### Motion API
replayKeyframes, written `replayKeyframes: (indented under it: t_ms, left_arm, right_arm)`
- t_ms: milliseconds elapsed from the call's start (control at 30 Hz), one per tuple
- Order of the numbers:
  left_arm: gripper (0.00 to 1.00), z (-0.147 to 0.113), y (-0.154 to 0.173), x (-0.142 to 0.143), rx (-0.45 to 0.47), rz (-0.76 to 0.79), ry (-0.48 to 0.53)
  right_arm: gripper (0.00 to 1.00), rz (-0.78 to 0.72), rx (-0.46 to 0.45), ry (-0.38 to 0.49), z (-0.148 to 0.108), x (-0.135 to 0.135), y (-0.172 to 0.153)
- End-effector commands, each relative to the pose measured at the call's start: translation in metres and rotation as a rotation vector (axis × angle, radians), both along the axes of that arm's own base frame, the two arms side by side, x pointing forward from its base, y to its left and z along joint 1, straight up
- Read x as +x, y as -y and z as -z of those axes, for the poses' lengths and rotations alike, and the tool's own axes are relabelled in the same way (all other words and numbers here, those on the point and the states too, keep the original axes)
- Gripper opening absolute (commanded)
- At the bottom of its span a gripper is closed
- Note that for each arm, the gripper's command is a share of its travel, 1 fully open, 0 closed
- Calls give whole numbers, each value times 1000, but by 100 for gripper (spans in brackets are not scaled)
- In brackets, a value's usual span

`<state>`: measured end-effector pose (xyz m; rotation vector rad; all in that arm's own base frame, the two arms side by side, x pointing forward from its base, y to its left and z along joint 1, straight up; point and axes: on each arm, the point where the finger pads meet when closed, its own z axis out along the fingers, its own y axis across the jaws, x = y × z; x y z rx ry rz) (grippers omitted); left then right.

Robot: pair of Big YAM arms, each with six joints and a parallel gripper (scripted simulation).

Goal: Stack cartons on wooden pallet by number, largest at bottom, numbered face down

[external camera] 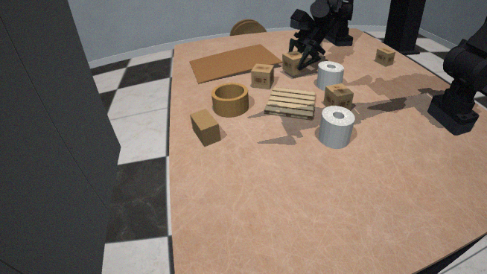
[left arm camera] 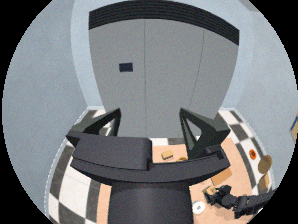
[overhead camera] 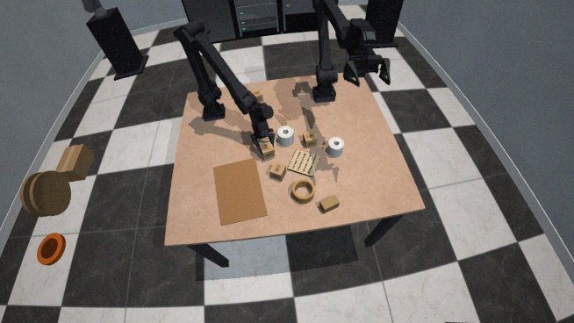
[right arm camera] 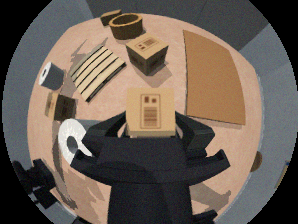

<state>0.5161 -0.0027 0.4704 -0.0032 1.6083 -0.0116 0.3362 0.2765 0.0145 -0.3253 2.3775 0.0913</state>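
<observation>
Tabletop bears four cartons, two rolls, one pallet; right arm's jaws pinch one carton, left arm's spread.

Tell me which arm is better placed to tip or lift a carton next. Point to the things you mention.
Right, I judge. The right gripper (overhead camera: 264,145) (external camera: 295,60) (left arm camera: 208,190) (right arm camera: 150,111) has its fingers against both sides of a carton (overhead camera: 267,152) (external camera: 291,64) (left arm camera: 209,190) (right arm camera: 150,107). The left gripper (overhead camera: 373,83) (left arm camera: 150,111) is open, raised, with no carton between its fingers.

A lab, apparently: server racks with green lights stand behind the counter, robot arms mounted on it.
</observation>
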Motion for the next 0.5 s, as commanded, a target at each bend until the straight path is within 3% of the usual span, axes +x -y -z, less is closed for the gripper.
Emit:
replayKeyframes:
  t_ms: [0,233,467]
  left_arm:
    - [100,-28,-2,2,9,-5,48]
    - [100,-28,-2,2,9,-5,48]
    - [100,-28,-2,2,9,-5,48]
  right_arm:
    - [50,-8,52,56,-55,15,-16]
    - [50,-8,45,49,-74,14,-15]
    - [50,-3,40,40,-174,12,-12]
